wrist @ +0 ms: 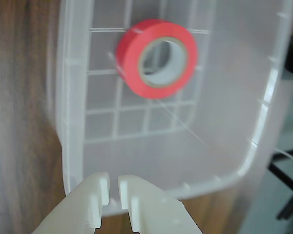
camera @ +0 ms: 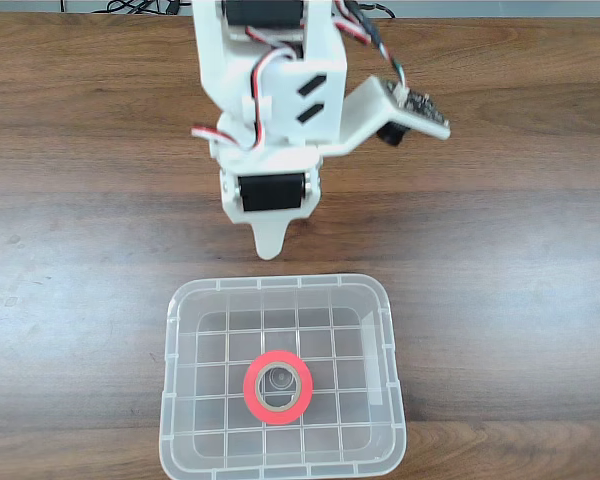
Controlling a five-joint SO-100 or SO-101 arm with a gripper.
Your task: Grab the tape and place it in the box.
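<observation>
The red-orange tape (camera: 278, 405) (wrist: 132, 53) lies flat on the grid bottom of the clear plastic box (camera: 176, 300) (wrist: 71, 97), near the box's middle. My white gripper (camera: 268, 240) (wrist: 113, 181) hangs above the wooden table just beyond the box's far rim in the fixed view, apart from the tape. In the wrist view its two pale fingers (wrist: 95, 195) stand almost together over the box's near rim, shut with nothing between them.
The box sits at the near edge of a brown wooden table (camera: 500, 260). The arm's white body with black servos (camera: 270, 100) rises at the top middle. Bare tabletop lies left and right of the box.
</observation>
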